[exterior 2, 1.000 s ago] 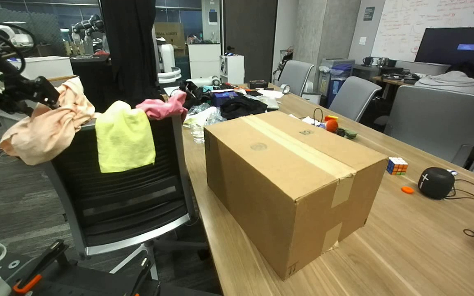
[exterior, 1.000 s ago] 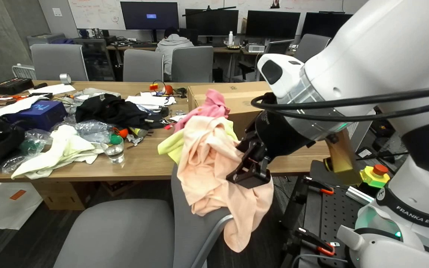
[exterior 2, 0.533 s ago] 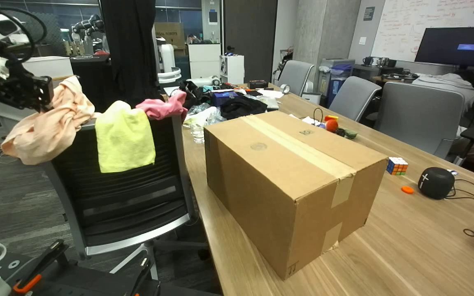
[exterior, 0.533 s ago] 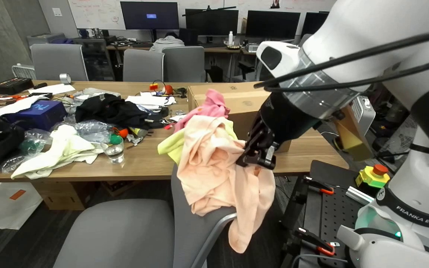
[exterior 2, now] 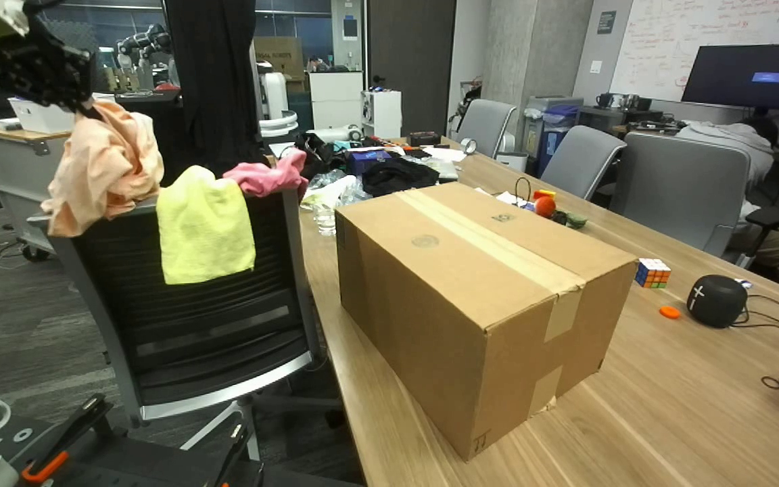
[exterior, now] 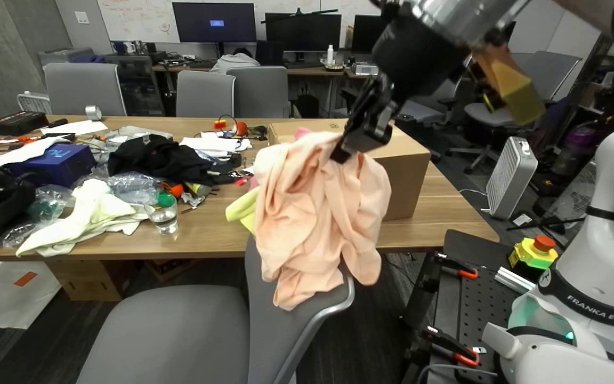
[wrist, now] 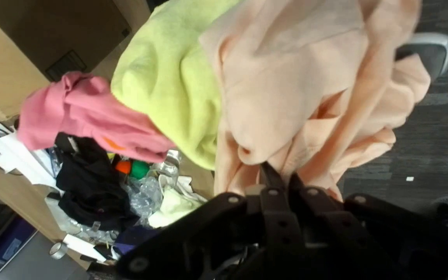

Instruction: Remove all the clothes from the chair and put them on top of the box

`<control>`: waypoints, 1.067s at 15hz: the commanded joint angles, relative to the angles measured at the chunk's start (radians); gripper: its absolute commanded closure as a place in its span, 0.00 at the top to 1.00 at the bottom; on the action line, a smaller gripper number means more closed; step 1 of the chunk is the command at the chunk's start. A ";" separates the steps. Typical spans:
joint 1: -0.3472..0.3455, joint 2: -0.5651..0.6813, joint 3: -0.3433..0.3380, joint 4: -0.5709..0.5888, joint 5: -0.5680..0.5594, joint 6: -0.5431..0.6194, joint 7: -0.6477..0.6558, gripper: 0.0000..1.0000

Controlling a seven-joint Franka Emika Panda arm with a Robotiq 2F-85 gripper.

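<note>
My gripper (wrist: 280,175) is shut on the peach cloth (wrist: 286,85), with folds pinched at the fingertips. In both exterior views this cloth (exterior: 317,218) hangs bunched from the gripper (exterior 2: 88,109), its lower part still against the top of the chair back (exterior 2: 207,331). A yellow cloth (exterior 2: 205,230) drapes over the middle of that back. Beside it, at the end nearer the table, lies a pink cloth (exterior 2: 268,177), mostly hidden behind the peach one in an exterior view (exterior: 303,132). The cardboard box (exterior 2: 457,284) stands closed on the table, its top bare.
The table (exterior 2: 633,419) also bears a glass of water (exterior: 164,216), a pale cloth (exterior: 91,213), black fabric (exterior: 158,160) and a blue box (exterior: 56,160). A Rubik's cube (exterior 2: 653,272) and a black speaker (exterior 2: 717,301) stand beyond the cardboard box. Clamps (exterior: 451,341) sit at the robot's base.
The gripper has closed on the peach cloth and risen, lifting its upper part and drawing its hanging end up off the chair's side. Yellow and pink cloths stay put. The seated person in back shifted.
</note>
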 commanded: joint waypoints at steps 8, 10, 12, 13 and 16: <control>-0.095 0.057 -0.067 0.497 0.002 -0.224 -0.041 0.01; -0.125 0.093 -0.064 0.584 -0.001 -0.244 -0.020 0.01; -0.157 0.129 -0.060 0.650 -0.016 -0.262 -0.001 0.01; -0.174 0.152 -0.059 0.679 -0.026 -0.271 0.009 0.01; -0.238 0.218 -0.071 0.737 -0.077 -0.292 0.052 0.01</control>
